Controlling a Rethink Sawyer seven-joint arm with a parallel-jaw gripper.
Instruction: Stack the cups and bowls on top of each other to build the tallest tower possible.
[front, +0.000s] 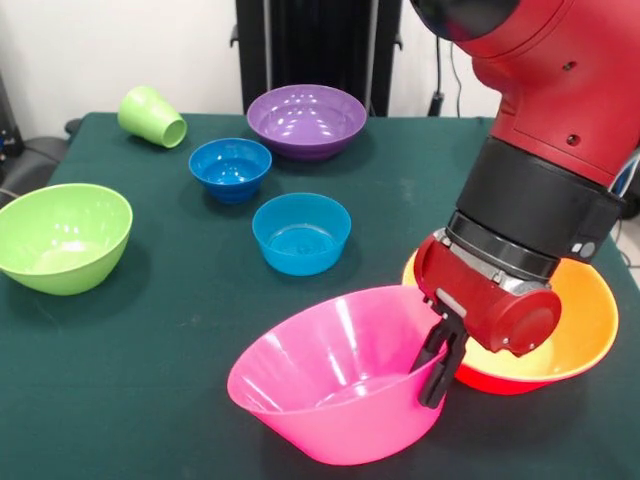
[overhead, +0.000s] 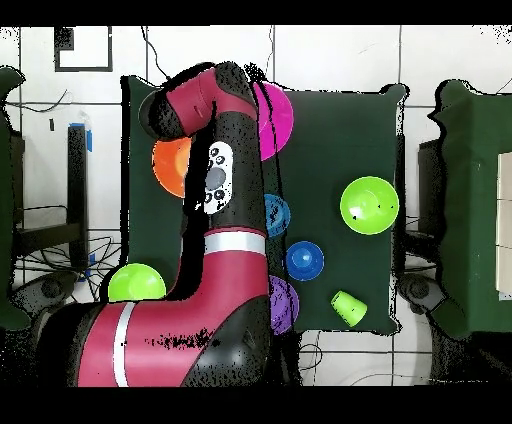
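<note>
Gripper (front: 437, 365) clamps the right rim of the pink bowl (front: 330, 375), which hangs tilted over the table's (front: 150, 340) near edge. Orange bowl (front: 575, 330) just behind it. Blue bowls (front: 301, 233), purple bowl (front: 306, 120), green bowl (front: 62, 237) and tipped green cup (front: 151, 116) stand apart.

A table (front: 150, 380) draped in dark green cloth spreads beneath the gripper (front: 441, 366) and runs well away from it toward the back. Far behind the gripper, past the table's back edge, stands a black column (front: 310, 45) against a white wall (front: 120, 40). From above, pale tiled floor (overhead: 330, 60) surrounds the table (a strip of blue tape (overhead: 88, 135) is stuck to it), with loose cables (overhead: 40, 215) trailing across the tiles.
</note>
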